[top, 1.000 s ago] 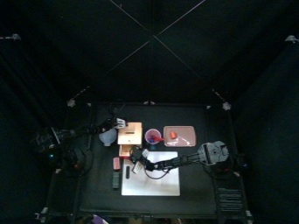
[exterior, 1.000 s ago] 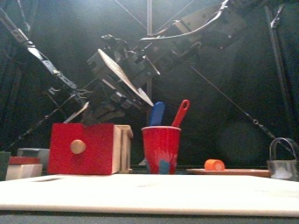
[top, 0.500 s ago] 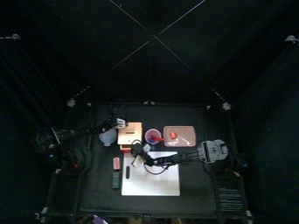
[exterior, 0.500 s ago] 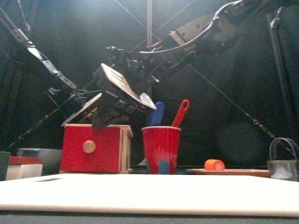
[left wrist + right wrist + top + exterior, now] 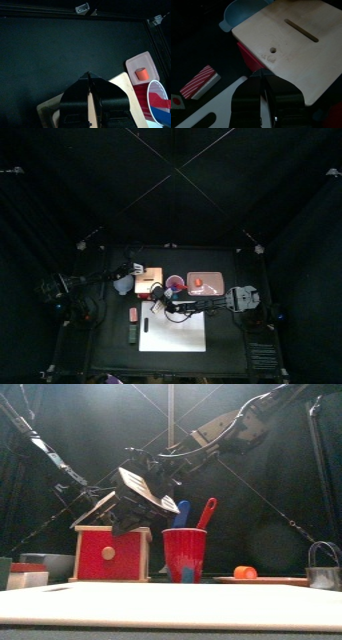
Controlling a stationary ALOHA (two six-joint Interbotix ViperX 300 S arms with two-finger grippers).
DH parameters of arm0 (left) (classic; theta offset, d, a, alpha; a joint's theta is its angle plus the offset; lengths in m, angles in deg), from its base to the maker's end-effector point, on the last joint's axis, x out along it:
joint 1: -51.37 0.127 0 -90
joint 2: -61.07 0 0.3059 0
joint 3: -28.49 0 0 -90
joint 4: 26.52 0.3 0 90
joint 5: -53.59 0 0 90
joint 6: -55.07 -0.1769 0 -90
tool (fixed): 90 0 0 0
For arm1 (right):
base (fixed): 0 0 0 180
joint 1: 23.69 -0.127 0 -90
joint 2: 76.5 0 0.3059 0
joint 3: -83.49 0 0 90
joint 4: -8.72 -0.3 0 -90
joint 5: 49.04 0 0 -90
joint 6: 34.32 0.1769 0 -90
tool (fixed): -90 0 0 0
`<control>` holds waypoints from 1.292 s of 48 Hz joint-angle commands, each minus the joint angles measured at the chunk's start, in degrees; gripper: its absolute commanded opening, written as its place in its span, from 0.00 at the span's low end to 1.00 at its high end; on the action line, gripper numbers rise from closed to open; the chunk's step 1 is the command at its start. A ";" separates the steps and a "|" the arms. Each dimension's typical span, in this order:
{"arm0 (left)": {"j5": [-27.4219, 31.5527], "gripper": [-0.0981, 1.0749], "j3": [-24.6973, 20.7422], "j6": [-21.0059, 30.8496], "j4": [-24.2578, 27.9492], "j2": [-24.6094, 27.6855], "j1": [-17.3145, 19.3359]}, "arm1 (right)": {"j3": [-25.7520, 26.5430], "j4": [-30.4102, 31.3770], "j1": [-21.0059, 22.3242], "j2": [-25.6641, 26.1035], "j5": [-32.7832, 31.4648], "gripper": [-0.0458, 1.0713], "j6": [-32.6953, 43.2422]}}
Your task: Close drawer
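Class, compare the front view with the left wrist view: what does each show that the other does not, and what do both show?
Only the front view shows the drawer's red front with its pale round knob, the white board in the foreground, and the right arm reaching over the box.

Only the left wrist view shows the wooden box's top and the bare black table beyond.

Both show the red cup holding utensils, and the small orange object on its tray.
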 commanded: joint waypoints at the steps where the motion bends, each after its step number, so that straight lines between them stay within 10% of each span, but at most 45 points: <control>1: 0.26 0.41 -0.18 0.09 0.09 -0.09 -0.18 | 0.35 -0.09 1.58 1.23 -0.79 0.35 0.00; 44: -11.34 0.41 3.78 -0.26 7.38 -12.04 -2.37 | 0.79 2.81 -9.23 6.06 -2.20 0.35 0.00; 62: -24.35 0.41 14.33 0.18 19.07 -21.80 -21.01 | -8.26 -0.18 -14.77 10.99 -0.88 0.35 0.26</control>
